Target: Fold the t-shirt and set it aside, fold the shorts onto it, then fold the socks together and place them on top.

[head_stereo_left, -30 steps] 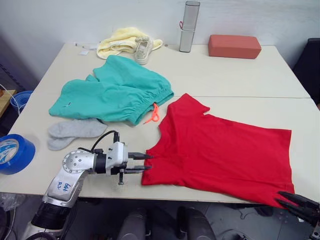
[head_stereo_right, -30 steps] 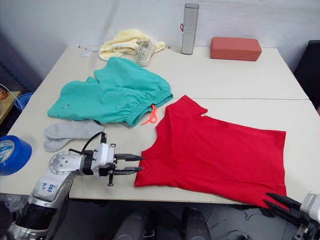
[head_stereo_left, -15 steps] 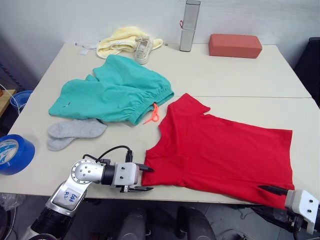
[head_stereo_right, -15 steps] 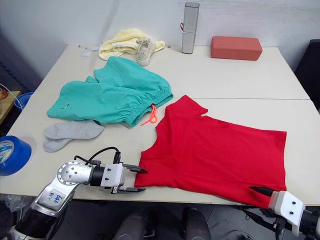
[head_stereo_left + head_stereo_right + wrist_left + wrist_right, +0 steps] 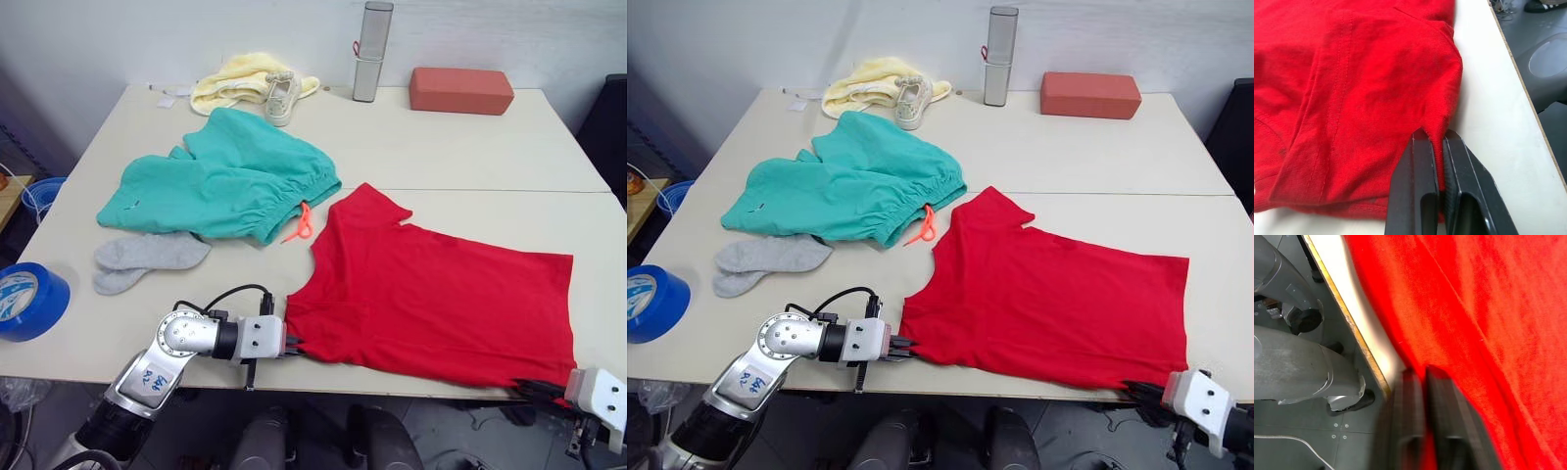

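Left claw (image 5: 1435, 139) pinches t-shirt (image 5: 441, 294) sleeve edge; right claw (image 5: 1422, 377) blurred — closed on hem, tips hidden.

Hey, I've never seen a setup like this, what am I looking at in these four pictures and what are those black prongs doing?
It is a two-armed humanoid robot at a table. The two wide pictures come from cameras in its head, looking down over its arms. The two close-ups come from a camera on each wrist, looking along that arm's two black fingers.

On the table lie a red t-shirt, teal shorts, grey socks, a yellow cloth, a small shoe, a silver canister, a red-brown block and blue tape.

The left gripper is pinching the shirt's near corner. The right gripper is closed on the shirt's edge at the table's rim.
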Action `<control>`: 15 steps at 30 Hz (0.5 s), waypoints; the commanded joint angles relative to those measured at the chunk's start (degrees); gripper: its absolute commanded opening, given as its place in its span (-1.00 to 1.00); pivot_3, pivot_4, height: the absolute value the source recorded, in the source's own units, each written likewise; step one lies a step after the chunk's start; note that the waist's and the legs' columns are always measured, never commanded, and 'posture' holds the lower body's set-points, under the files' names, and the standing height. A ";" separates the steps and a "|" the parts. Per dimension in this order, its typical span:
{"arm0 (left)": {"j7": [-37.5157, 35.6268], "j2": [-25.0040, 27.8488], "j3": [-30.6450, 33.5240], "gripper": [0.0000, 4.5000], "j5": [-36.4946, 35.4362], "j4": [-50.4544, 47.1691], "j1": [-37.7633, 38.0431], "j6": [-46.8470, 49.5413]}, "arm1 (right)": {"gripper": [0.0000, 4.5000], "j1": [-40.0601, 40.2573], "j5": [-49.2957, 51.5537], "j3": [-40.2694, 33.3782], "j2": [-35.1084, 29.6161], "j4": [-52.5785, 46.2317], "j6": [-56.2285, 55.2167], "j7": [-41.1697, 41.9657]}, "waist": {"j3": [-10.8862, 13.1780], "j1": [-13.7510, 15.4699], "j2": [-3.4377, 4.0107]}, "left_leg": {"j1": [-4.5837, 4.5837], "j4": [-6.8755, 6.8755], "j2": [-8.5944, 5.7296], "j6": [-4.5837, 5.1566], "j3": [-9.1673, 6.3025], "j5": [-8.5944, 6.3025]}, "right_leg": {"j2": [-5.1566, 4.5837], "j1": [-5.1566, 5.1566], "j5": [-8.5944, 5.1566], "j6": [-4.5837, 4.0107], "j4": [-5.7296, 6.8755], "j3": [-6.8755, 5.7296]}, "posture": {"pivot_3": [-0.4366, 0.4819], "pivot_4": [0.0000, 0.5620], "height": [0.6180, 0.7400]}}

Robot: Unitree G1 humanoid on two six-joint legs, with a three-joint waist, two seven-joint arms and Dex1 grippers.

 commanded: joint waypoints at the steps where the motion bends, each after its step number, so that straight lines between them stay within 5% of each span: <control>1: -2.92 1.65 -1.75 -1.00 -1.22 -0.20 2.43 1.14 | -0.99 -0.16 0.46 -0.42 -1.26 1.07 -1.47 0.37 | 0.00 -0.01 0.00 | 0.01 0.00 0.00 -0.01 0.00 0.00 | 0.00 0.00 0.00 0.00 0.00 0.00 | -0.05 -0.47 1.00; 6: -5.02 5.92 -0.16 -1.00 -6.06 -7.53 9.27 4.76 | -0.99 -2.69 0.07 0.02 -3.17 6.13 -4.75 2.07 | -0.03 -0.53 0.05 | 0.04 -0.05 0.00 -0.02 0.02 0.00 | 0.00 0.02 -0.01 -0.02 -0.02 0.01 | -0.05 -0.47 1.00; 15: 0.02 5.99 1.10 -1.00 -4.40 -10.22 11.34 5.43 | -0.99 -6.77 0.90 3.20 -3.95 11.21 -6.07 3.95 | -0.03 -0.25 0.03 | 0.07 0.00 0.00 0.00 -0.01 0.01 | 0.00 0.05 -0.02 -0.04 -0.01 0.01 | -0.05 -0.47 1.00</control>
